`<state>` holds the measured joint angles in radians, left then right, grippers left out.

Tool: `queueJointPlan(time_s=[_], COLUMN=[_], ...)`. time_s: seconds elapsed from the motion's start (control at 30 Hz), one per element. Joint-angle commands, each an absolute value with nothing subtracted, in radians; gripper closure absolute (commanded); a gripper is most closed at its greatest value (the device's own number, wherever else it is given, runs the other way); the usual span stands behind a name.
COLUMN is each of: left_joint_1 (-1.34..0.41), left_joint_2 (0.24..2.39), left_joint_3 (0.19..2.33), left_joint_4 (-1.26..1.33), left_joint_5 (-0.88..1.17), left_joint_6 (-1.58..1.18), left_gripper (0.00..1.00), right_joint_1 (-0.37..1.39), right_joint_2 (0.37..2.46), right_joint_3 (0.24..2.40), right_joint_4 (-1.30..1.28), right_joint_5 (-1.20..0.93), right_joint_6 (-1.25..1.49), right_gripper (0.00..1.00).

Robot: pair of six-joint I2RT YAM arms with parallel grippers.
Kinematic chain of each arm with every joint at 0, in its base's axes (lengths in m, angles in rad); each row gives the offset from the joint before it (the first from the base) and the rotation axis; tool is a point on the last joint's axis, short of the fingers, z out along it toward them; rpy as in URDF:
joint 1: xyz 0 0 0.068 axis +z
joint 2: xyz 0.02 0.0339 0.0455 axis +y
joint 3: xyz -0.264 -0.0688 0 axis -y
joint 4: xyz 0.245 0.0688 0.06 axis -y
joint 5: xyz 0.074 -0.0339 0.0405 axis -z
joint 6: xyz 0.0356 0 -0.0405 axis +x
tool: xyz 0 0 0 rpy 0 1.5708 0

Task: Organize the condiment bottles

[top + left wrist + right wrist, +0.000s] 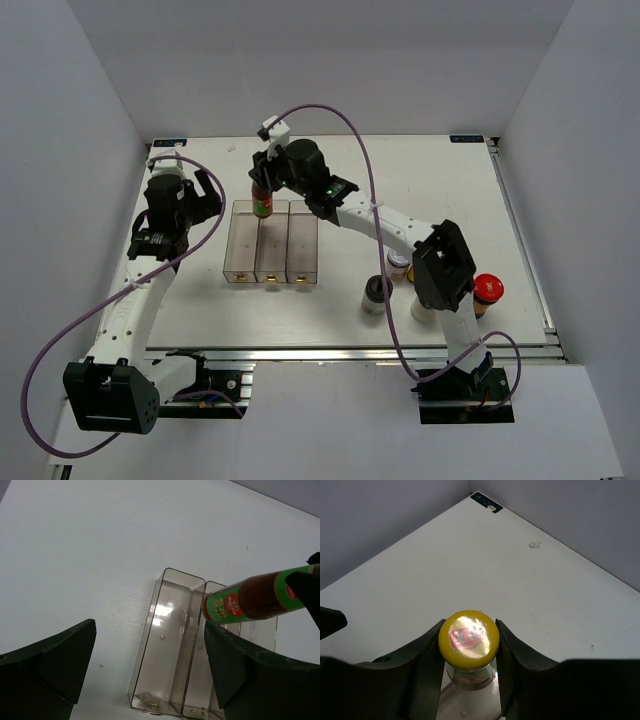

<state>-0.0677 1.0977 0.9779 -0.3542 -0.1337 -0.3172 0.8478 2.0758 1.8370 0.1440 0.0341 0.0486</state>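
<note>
**Yellow-capped sauce bottle held at the far end of the clear tray**

The right gripper [266, 180] was clamped on the slim sauce bottle [262, 204], its two dark fingers [427, 660] pressed against the neck on either side, just under a round, glossy yellow cap [468, 639]. From the left wrist you could read the bottle well: a smooth cylinder with dark reddish-brown contents and a green and red label near its base. That base sat at the far end of the tray [167, 645], a clear, thin-walled plastic box of three long, narrow compartments. It was about at the wall between the left and middle compartments. From these angles I could not tell which one it was over, or whether it touched the plastic.

The left gripper [190, 182] hung left of the tray with its broad matte black fingers [50, 670] spread wide, nothing between them.

Over by the right arm stood the rest on the white, faintly grained table [420, 180]: a black-lidded shaker [377, 289], a second shaker [399, 263] half hidden by the arm, a white jar [423, 310] and a red-lidded dark jar [488, 288].
</note>
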Motion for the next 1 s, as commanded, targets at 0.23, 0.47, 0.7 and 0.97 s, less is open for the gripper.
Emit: queueJointPlan(time_s=[0.23,0.47,0.7,0.97], left_joint_1=[-0.072,-0.072,-0.071,-0.071], left_joint_2=[1.068,1.077,1.088,1.089], left_joint_3=[0.985,0.985,0.980,0.977], left_joint_4=[-0.391,-0.385,-0.376,-0.377], left_joint_5=[-0.293,-0.295,-0.290,-0.288], left_joint_6=[-0.373,-0.373,-0.368,-0.368], left_gripper=[0.02,0.02,0.02,0.02], right_joint_1=[0.908,0.911,0.917,0.923], right_joint_2=[2.219,2.298,2.352,2.352], right_joint_3=[2.086,2.140,2.180,2.115], right_joint_4=[0.334,0.357,0.374,0.367], right_joint_5=[0.032,0.054,0.073,0.089], right_joint_6=[0.003,-0.022,-0.028,-0.034], right_gripper=[1.00,1.00,1.00,0.80])
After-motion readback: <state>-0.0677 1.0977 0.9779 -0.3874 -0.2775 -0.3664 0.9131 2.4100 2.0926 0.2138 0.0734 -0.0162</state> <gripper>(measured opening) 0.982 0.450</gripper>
